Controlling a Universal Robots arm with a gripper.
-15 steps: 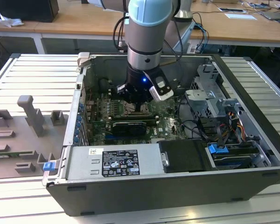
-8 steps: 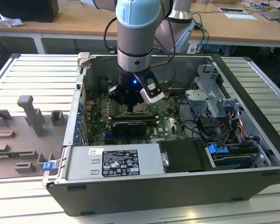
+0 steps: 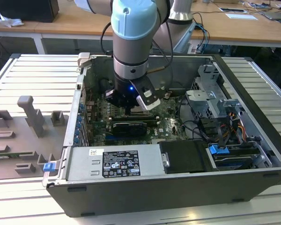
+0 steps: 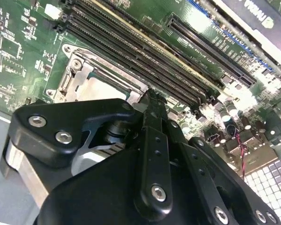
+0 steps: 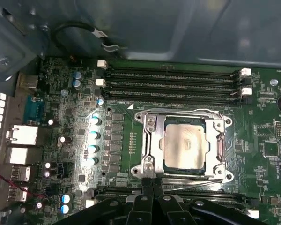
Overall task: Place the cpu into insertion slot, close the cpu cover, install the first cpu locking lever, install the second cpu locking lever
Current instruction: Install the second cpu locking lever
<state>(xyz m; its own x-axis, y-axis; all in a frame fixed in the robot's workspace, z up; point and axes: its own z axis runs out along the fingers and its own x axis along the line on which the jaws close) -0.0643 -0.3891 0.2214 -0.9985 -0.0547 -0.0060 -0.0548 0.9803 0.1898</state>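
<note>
Pale silver cpu [image 5: 184, 147] in silvery cpu cover [image 5: 150, 125], green board [image 5: 267, 131] around (black gripper [image 5: 152, 183])

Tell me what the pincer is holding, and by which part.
Nothing visible: the pincer is shut, its tips at the edge of the silvery square metal cpu cover, beside a thin wire lever. Whether it pinches that wire cannot be told.
</note>
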